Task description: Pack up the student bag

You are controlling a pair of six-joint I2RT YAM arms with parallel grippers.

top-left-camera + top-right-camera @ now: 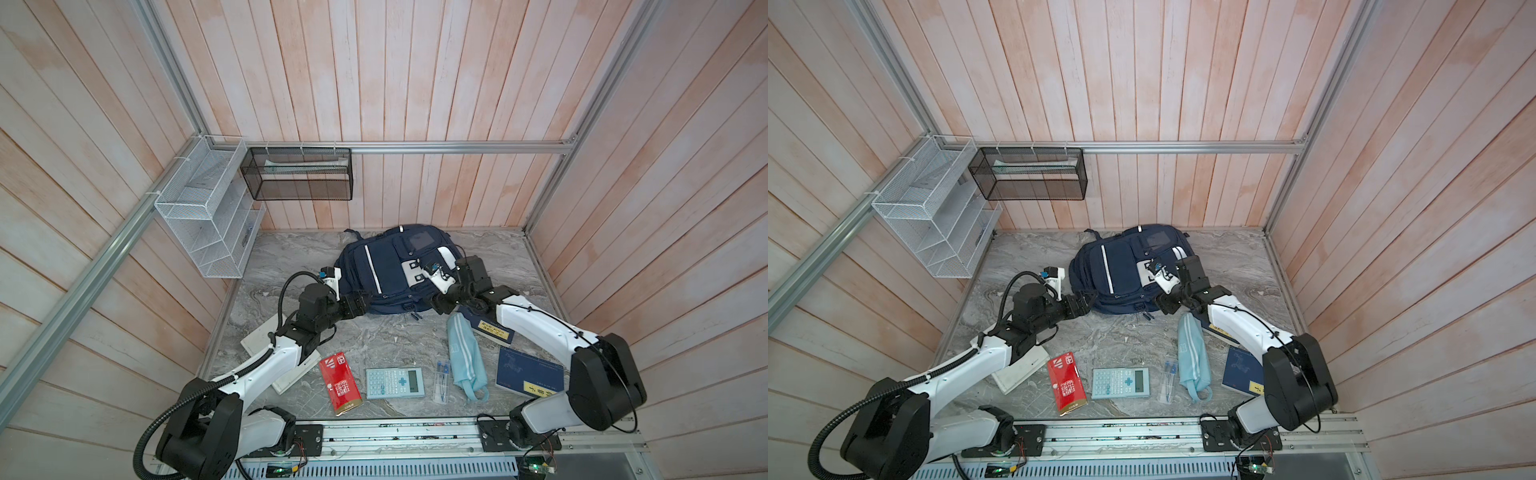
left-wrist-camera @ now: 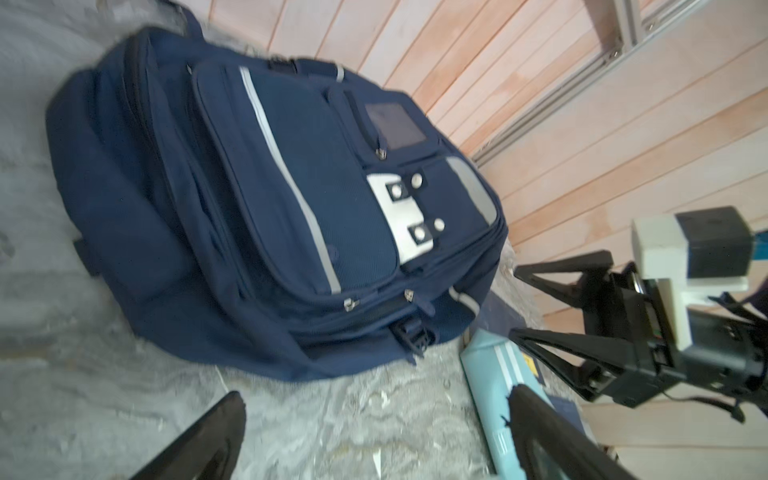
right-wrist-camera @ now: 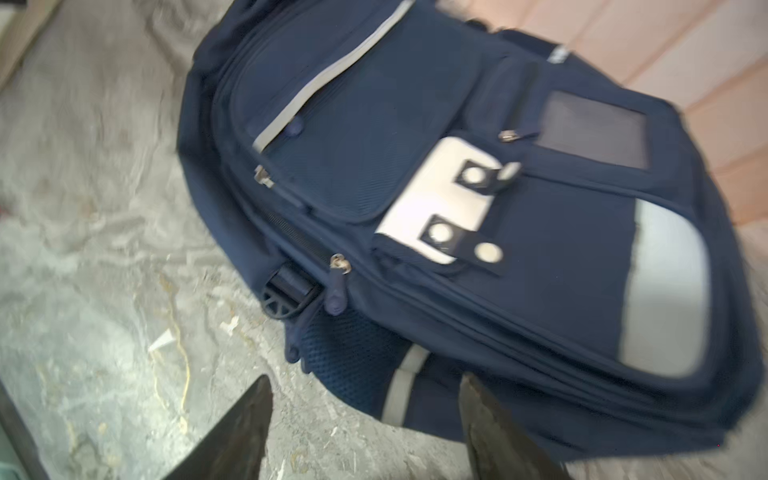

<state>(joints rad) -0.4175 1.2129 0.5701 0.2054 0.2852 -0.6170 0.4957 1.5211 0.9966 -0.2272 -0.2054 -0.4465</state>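
A navy student bag lies flat on its back on a grey marbled counter, front pockets up. Its long axis runs left to right, along the back wall. The side of the bag facing the robot carries metal zipper pulls and a black buckle, and the zippers look closed. 2 robot arms flank that near side. The left fingers are spread wide with only bare counter between them, and they sit beside the bag's near left corner, pointing in at it. The right fingers are also parted and hold nothing. They sit beside the bag's near right corner, with the striped mesh side pocket just ahead of their tips. From where I stand, the right fingers look slightly nearer to the bag and its zipper pulls, so that arm seems better placed to start opening it. On the robot's side of the bag, unpacked, lie a light-blue pencil pouch, a calculator, a red packet and a blue book.
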